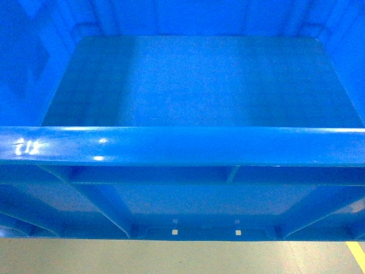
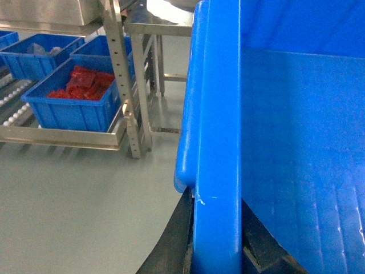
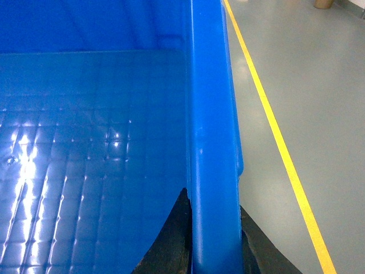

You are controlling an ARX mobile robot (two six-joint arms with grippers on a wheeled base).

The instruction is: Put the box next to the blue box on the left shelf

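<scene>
A: We have the box (image 1: 188, 145) up off the floor, filling the head view. Our left gripper (image 2: 219, 251) pinches its left rim, our right gripper (image 3: 211, 248) its right rim.

B: Beyond, the shelf (image 2: 128, 85) holds a blue box (image 2: 74, 97) of red items. If either pinch slips, we'd tilt and clip the post.

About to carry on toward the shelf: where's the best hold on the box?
Grip the box by its two side rims, one gripper per side, as now: left gripper and right gripper each straddle a thick rounded rim from above. The rim gives the fingers a lip; the ribbed walls offer none.
</scene>
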